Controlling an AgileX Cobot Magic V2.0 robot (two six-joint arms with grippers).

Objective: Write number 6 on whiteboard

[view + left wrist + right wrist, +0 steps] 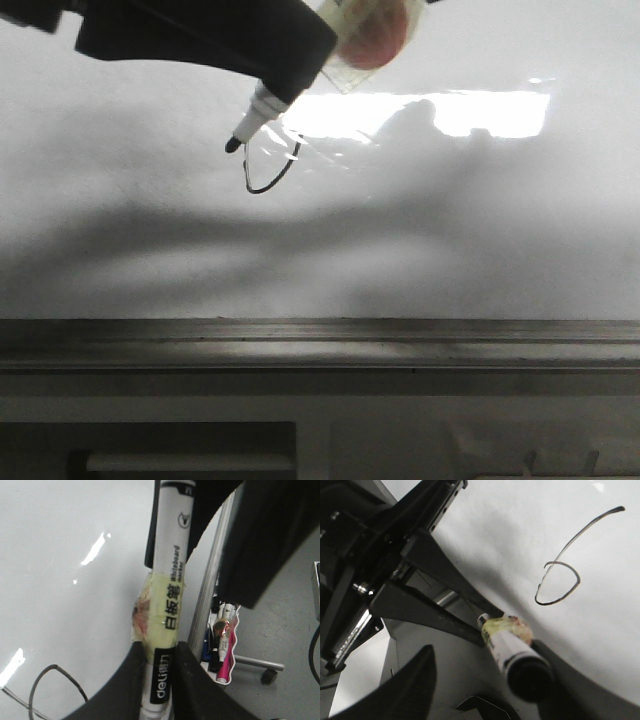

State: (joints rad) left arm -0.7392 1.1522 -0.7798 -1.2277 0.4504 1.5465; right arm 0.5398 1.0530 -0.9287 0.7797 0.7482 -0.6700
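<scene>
The whiteboard (480, 230) fills the front view, with a grey metal ledge (320, 340) along its lower edge. A thin black number 6 (268, 182) is drawn on it; only its loop shows there. The right wrist view shows the whole 6 (559, 582), a slanted stroke with a small loop. My left gripper (285, 80) is shut on a white-and-black marker pen (255, 112). The pen's tip sits just left of and above the loop. In the left wrist view the fingers (161, 652) clamp the taped pen (169, 595). My right gripper (482, 652) is open beside the pen's rear end (520, 667).
The board's grey metal frame post (210, 590) stands next to the left gripper. Beyond it is a holder with several spare markers (224, 640). A bright light glare (450, 112) lies on the board. The left arm's black body (380, 560) is close to the right gripper.
</scene>
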